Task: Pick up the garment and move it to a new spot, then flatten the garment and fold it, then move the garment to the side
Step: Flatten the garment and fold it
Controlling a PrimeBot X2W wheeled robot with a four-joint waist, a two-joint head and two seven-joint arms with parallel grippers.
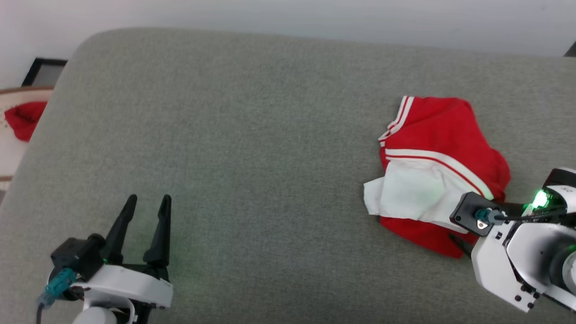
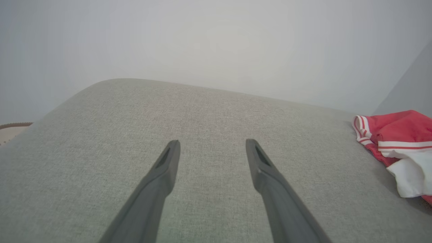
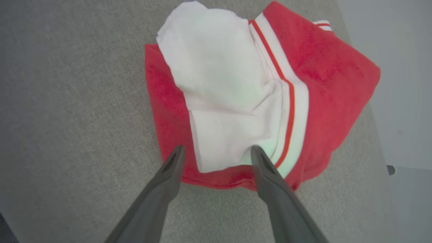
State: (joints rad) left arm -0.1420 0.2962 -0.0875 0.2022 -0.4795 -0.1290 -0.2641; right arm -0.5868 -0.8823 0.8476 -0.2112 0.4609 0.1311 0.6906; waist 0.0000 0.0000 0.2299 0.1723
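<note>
Looking down through the head camera, I see a wide grey fabric cushion [image 1: 252,135] set against a pale wall. The garment [image 1: 443,130] lies in a crumpled heap close to the cushion's right edge, about midway between its front and back. It is red, with a white sleeve [image 3: 216,77] bunched on top and red-and-white striped trim [image 3: 292,111] running beside that sleeve. Any print on it is folded out of sight.

The right gripper [image 3: 216,150] hangs at the near edge of the heap with its fingers spread wide and nothing between them. In my right wrist view, one fingertip sits over the red hem and the other over the end of the striped trim. I cannot tell whether either tip touches the cloth. A green light [image 1: 540,199] glows on that wrist and tints the white sleeve faintly.

The left gripper [image 1: 149,198] is near the cushion's front left corner, well apart from the garment. Its fingers are also spread wide and hold nothing, pointing across bare grey fabric toward the back edge.

Past the cushion's left edge, a second red cloth [image 1: 24,119] lies on a pale surface.
</note>
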